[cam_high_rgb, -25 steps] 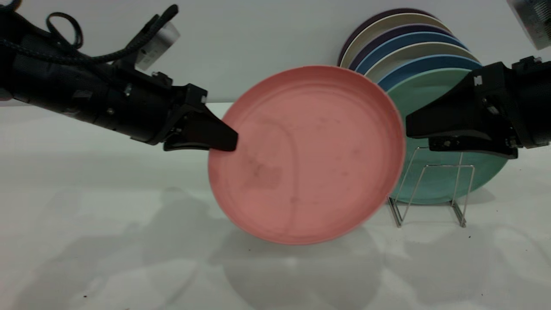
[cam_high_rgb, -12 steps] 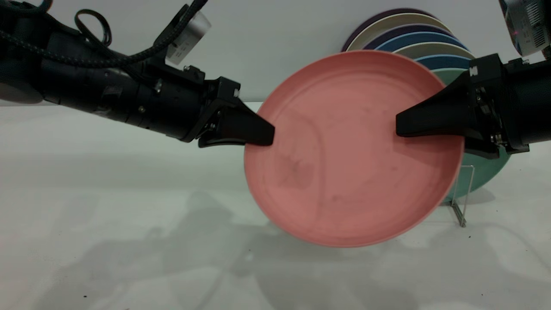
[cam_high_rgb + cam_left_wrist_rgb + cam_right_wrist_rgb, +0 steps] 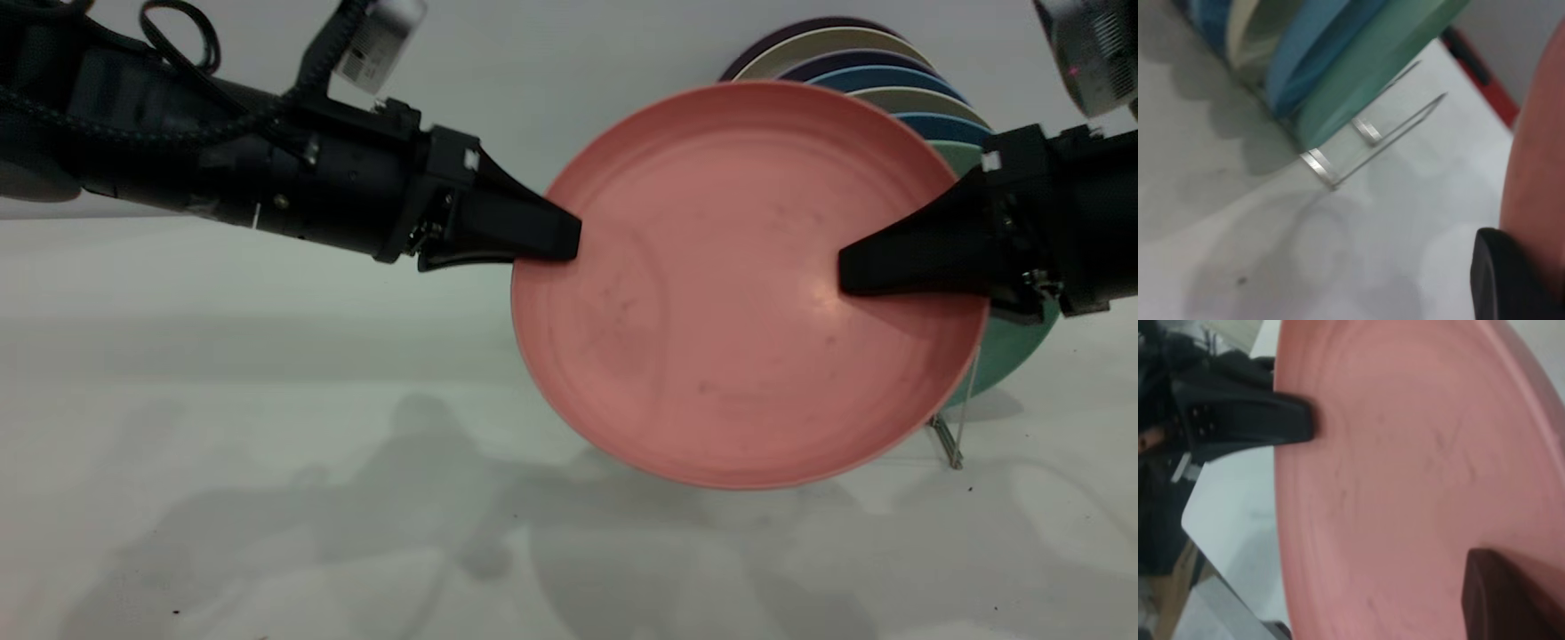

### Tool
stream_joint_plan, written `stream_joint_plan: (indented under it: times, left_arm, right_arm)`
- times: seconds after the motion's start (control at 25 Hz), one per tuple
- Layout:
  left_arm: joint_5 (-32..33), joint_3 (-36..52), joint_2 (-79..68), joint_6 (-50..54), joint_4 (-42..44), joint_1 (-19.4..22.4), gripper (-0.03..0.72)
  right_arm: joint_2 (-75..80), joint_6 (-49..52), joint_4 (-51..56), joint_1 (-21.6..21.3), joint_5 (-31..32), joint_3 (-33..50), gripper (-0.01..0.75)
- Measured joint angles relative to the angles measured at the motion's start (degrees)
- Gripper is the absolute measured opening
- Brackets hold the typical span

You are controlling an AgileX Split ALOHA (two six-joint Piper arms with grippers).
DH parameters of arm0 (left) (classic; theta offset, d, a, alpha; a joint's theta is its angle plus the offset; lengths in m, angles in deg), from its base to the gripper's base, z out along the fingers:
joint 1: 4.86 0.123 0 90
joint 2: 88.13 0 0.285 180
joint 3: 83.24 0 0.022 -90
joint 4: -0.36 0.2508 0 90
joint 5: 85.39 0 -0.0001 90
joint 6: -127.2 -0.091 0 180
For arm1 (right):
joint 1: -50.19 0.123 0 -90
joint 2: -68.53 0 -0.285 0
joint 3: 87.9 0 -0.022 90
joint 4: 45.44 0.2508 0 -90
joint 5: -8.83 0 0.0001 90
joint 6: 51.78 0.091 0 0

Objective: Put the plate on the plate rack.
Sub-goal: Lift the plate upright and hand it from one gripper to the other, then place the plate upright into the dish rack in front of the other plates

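The salmon-pink plate (image 3: 738,293) hangs on edge above the table, its face toward the exterior camera, in front of the plate rack (image 3: 947,440). My left gripper (image 3: 569,244) is shut on its left rim. My right gripper (image 3: 849,271) grips its right rim, with one finger lying over the face. In the right wrist view the plate (image 3: 1405,487) fills the frame, with my right finger (image 3: 1501,593) pressed on it and my left gripper (image 3: 1305,423) at the opposite rim. The left wrist view shows the plate's edge (image 3: 1538,167) and the rack's wire loops (image 3: 1365,130).
A teal-green plate (image 3: 1013,356) stands in the rack right behind the pink plate, with several blue, cream and purple plates (image 3: 853,76) behind it. The rack's front loops (image 3: 1405,130) stand free in front of the teal plate (image 3: 1365,73).
The plate has moved right and up, from beside the rack to in front of it. My right gripper has closed on its right rim. My left gripper has followed to the right.
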Motion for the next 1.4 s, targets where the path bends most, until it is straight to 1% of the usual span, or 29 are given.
stream_joint_plan:
  times: [0.08, 0.12, 0.2, 0.28, 0.36, 0.44, 0.56, 0.64, 0.72, 0.84, 1.04, 1.24, 1.32, 1.4]
  left_arm:
    - [4.1, 0.0, 0.0, 1.09, 1.2, 1.5, 0.117]
    - [5.56, 0.0, 0.07, 1.57, 1.97, 2.73, 0.137]
    - [5.61, -0.2, 0.27, 2.77, 2.28, 6.43, 0.197]
    - [5.14, -0.19, 0.27, 4.65, 3.08, 10.41, 0.256]
    - [4.92, -0.19, 0.27, 7.11, 4.07, 13.44, 0.305]
    - [3.74, -0.19, 0.27, 10.24, 5.28, 16.19, 0.326]
    - [0.4, -0.32, 0.27, 14.51, 8.48, 19.79, 0.336]
    - [-2.22, -0.39, 0.27, 17.04, 11.83, 21.17, 0.337]
    - [-4.96, -0.46, 0.27, 19.13, 14.52, 21.78, 0.337]
    - [-6.91, -0.46, 0.27, 19.93, 16.89, 21.85, 0.337]
    - [-7.51, -0.46, 0.27, 20.19, 17.28, 21.85, 0.337]
    - [-7.71, -0.46, 0.27, 20.24, 17.29, 21.85, 0.337]
    - [-7.76, -0.46, 0.27, 20.24, 17.29, 21.85, 0.337]
    - [-8.04, -0.46, 0.27, 20.24, 17.29, 21.85, 0.337]
  right_arm:
    - [-0.72, -2.67, -2.07, -2.09, 1.64, -0.1, 0.097]
    - [-1.36, -4.76, -3.61, -3.57, 1.27, -0.1, 0.097]
    - [-3.14, -8.29, -8.81, -6.85, -0.91, -0.1, 0.097]
    - [-5.53, -12.06, -11.94, -8.98, -1.91, -0.1, 0.097]
    - [-8.61, -17.38, -15.64, -9.65, -3.71, -0.1, 0.097]
    - [-11.32, -22.18, -18.33, -9.72, -6.43, -0.04, 0.097]
    - [-14.8, -22.98, -21.39, -9.72, -11.52, -0.39, 0.097]
    - [-16.52, -22.98, -24.48, -9.72, -14.01, -1.43, 0.097]
    - [-17.75, -22.98, -27.34, -9.72, -14.93, -3.04, 0.097]
    - [-18.83, -22.98, -31.05, -9.72, -15.04, -5.94, 0.097]
    - [-18.88, -22.98, -37.01, -9.72, -14.86, -10.95, 0.097]
    - [-18.88, -22.98, -40.43, -9.72, -13.77, -14.61, 0.097]
    - [-18.88, -22.98, -41.17, -9.0, -13.76, -15.79, 0.097]
    - [-18.74, -22.98, -41.44, -7.37, -14.1, -16.73, 0.097]
